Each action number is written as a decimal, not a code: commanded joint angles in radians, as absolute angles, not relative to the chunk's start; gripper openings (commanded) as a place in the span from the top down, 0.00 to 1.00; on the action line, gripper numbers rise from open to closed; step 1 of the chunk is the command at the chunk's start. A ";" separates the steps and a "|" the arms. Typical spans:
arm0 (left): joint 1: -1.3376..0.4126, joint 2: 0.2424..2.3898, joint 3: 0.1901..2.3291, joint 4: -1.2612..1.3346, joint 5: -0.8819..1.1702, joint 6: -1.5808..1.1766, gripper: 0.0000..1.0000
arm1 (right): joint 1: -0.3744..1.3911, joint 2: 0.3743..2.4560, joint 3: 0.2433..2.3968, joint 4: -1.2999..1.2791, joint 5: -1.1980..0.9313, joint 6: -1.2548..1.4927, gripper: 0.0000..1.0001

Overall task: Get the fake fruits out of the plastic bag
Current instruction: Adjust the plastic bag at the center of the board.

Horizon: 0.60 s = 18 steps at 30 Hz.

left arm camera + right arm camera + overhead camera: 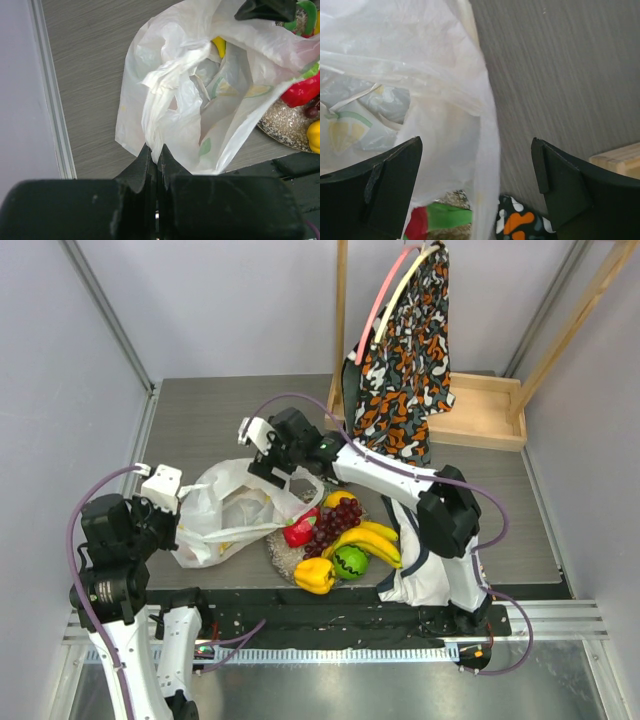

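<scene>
The plastic bag lies crumpled on the table, its mouth facing right. My left gripper is shut on a twisted handle of the bag, at the bag's left side. A yellow fruit shows inside the bag. My right gripper stands open over the bag's far rim; that thin rim hangs between its fingers without being pinched. On a speckled plate beside the bag lie a red fruit, purple grapes, bananas, a green ball and a yellow pepper.
An orange-black patterned cloth bag hangs from a wooden stand at the back right. A white jersey lies under the right arm near the front edge. Grey walls close in both sides of the table.
</scene>
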<state>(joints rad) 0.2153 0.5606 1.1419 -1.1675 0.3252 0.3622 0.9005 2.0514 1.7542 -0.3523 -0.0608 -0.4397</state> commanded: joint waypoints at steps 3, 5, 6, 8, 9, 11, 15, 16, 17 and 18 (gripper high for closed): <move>0.212 0.568 1.138 -1.132 0.344 0.379 1.00 | 0.884 1.946 1.767 -0.369 -0.023 -0.500 0.00; 0.212 0.575 1.138 -1.124 0.348 0.379 1.00 | 0.871 1.986 1.805 -0.419 -0.037 -0.480 0.00; 0.212 0.580 1.140 -1.121 0.350 0.379 1.00 | 0.852 2.035 1.828 -0.490 -0.052 -0.462 0.00; 0.212 0.583 1.143 -1.109 0.351 0.385 1.00 | 0.832 2.074 1.878 -0.540 -0.089 -0.407 0.00; 0.210 0.594 1.143 -1.105 0.351 0.385 1.00 | 0.822 2.091 1.878 -0.558 -0.098 -0.405 0.00; 0.210 0.603 1.147 -1.086 0.350 0.391 1.00 | 0.819 2.105 1.858 -0.564 -0.098 -0.423 0.00; 0.212 0.641 1.147 -1.037 0.357 0.399 1.00 | 0.789 2.195 1.939 -0.648 -0.112 -0.376 0.08; 0.212 0.664 1.147 -1.023 0.362 0.403 1.00 | 0.761 2.230 1.983 -0.650 -0.121 -0.361 0.23; 0.212 0.678 1.146 -0.991 0.371 0.405 1.00 | 0.744 2.243 2.005 -0.649 -0.144 -0.353 0.32; 0.212 0.698 1.149 -0.968 0.379 0.399 1.00 | 0.730 2.258 2.032 -0.644 -0.188 -0.344 0.43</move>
<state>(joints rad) 0.2153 0.6380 1.1408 -1.0992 0.3405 0.3828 0.7799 2.2162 1.9060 -0.5987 -0.0963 -0.4076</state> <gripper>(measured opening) 0.020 0.735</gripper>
